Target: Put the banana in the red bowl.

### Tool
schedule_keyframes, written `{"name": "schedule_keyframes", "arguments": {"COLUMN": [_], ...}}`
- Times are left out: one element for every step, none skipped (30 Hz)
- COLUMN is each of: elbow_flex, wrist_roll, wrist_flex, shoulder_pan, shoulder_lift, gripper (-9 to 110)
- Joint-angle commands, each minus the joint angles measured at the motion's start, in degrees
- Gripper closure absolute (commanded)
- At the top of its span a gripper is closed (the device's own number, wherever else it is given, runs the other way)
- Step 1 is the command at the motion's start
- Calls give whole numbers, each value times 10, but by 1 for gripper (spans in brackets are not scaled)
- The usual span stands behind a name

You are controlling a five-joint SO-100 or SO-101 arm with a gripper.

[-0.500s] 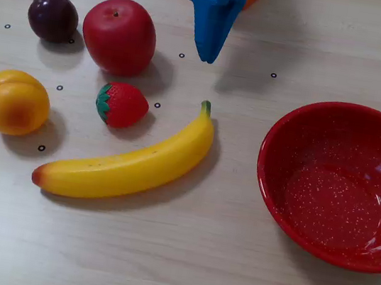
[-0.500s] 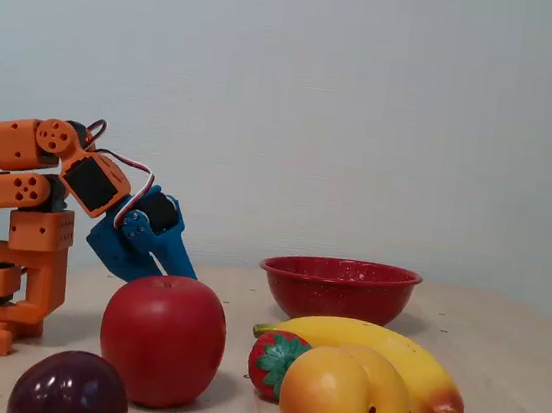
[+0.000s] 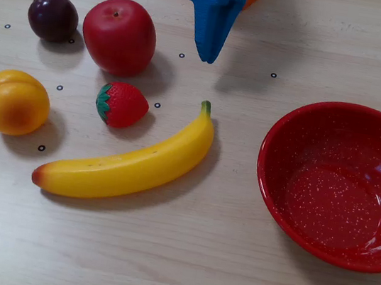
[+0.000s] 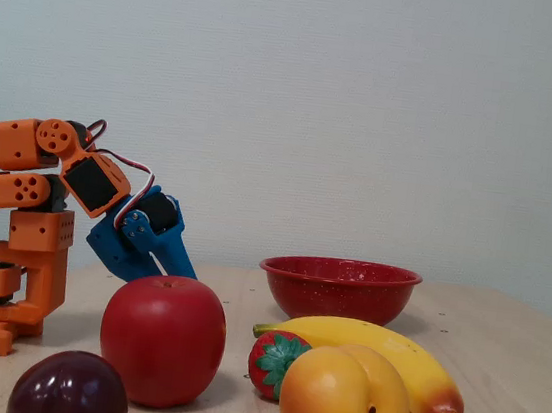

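The pale wood-grain desk (image 3: 181, 256) carries everything, dotted with small black ring marks. In the top-down fixed view the wide glossy red bowl with white speckles inside (image 3: 339, 182) sits at the right, empty, its rim cut by the right edge. In the low side fixed view the same bowl (image 4: 339, 287) stands far back, right of centre. The orange arm (image 4: 11, 234) rises at the left of the side view, folded low. The long curved glossy yellow plastic banana (image 3: 130, 162) lies flat on the desk left of the bowl and apart from it, green stem tip pointing to the far side, orange-red end at the near left; in the side view the banana (image 4: 408, 364) lies behind the peach. The blue claw (image 3: 207, 57) hangs above the desk just beyond the stem tip, touching nothing; its fingers look pressed together into one point, holding nothing. In the side view the claw (image 4: 185, 274) tips downward behind the apple. The glossy red apple (image 3: 119, 35) stands at the far left, the round orange-yellow peach (image 3: 15, 102) nearer, the dark purple plum (image 3: 53, 16) left of the apple, and the small red strawberry with green leaves (image 3: 121, 104) just beside the banana's upper curve
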Motion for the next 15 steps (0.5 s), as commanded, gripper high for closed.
{"name": "schedule_keyframes", "arguments": {"elbow_flex": [-29,-31,-34,-40,-46,-53,-61,-71,-87,-103,-117,-132,-148,-161,-177], "wrist_roll": [11,18,22,25,29,34,38,39,40,43,47,51,54,62,69], "wrist_flex": [-22,-20,-20,-20,-20,-20,-23,-25,-25,-24,-25,-25,-25,-25,-25], "shoulder_pan": [15,17,18,18,18,18,16,15,15,15,17,17,18,18,18], "shoulder_lift": [5,2,-4,-14,-25,-38,-52,-66,-83,-98,-113,-126,-140,-152,-164], "gripper": [101,101,101,101,101,101,101,101,101,101,101,101,101,101,101]}}
